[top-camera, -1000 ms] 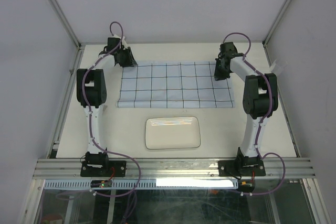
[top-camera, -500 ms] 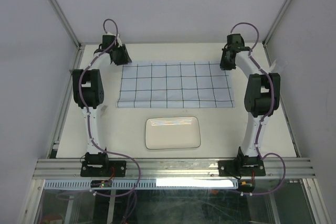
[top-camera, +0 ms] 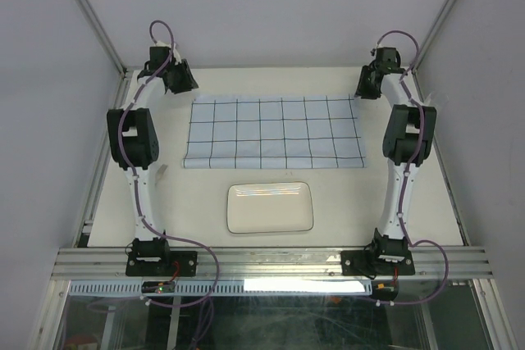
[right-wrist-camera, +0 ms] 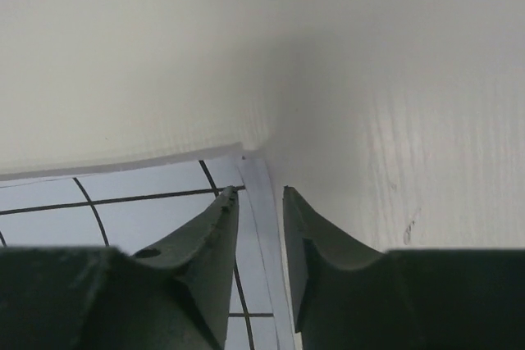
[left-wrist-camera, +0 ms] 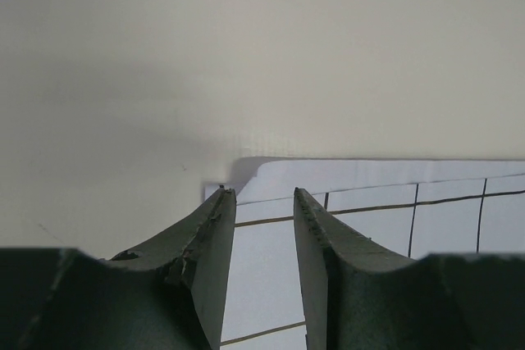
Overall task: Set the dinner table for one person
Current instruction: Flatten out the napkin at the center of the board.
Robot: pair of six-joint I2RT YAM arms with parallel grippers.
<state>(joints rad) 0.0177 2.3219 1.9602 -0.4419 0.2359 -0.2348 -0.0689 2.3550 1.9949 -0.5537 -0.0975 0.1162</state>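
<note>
Tabletop (top-camera: 189, 202) beneath left fingers (left-wrist-camera: 205, 243), right fingers (right-wrist-camera: 205, 252)

Takes the left gripper (top-camera: 184, 81) off the far left corner of the cloth (top-camera: 275, 133). Swings it out to the left and toward the back of the table (top-camera: 271, 78). Leaves it just beside that corner now. Opens its fingers (left-wrist-camera: 209, 243) a bit wider, with nothing between them. Does the same with the right gripper (top-camera: 367, 86): takes it off the far right corner of the cloth and moves it back and out to the right. Opens those fingers too, from nearly shut to a clear gap. Stretches both arms (top-camera: 134, 133) out longer and straighter along the two sides of the table.
</note>
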